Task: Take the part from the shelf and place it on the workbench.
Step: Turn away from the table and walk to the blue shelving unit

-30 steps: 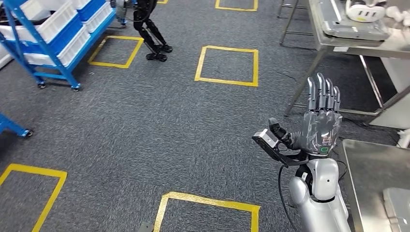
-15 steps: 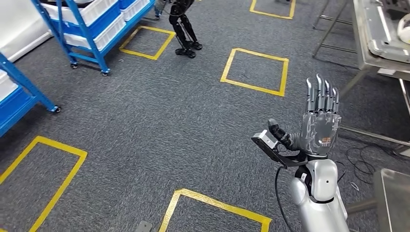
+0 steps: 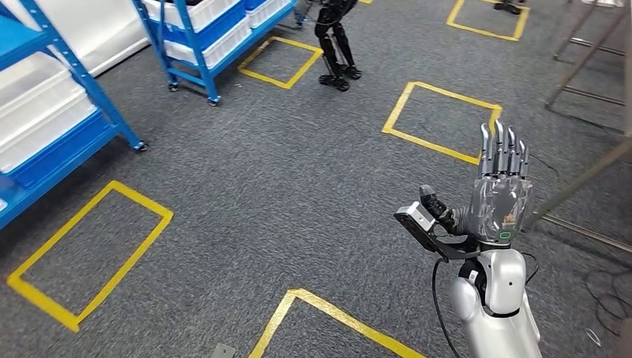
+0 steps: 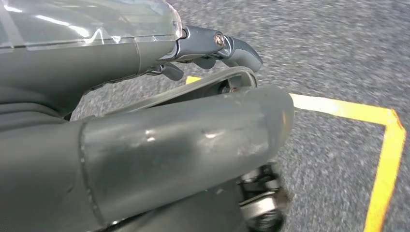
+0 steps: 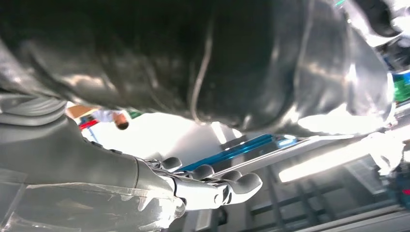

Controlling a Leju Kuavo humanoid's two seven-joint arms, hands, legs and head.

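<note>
Shelf [image 3: 201,45] w/ bins far left-fwd | right hand [image 3: 501,195] raised, fingers straight, empty | left hand [image 4: 145,111] grip unclear

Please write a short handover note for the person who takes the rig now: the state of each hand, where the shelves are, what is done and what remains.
Right hand: raised, fingers straight, holds nothing.
Left hand: seen close in its wrist view over the carpet; nothing visible in it, open or shut cannot be told.
Blue shelf with white bins stands at the robot's left; a second blue shelf stands farther ahead.
Done: no part picked yet.
Left: reach a shelf, take the part, carry it to the workbench.
</note>
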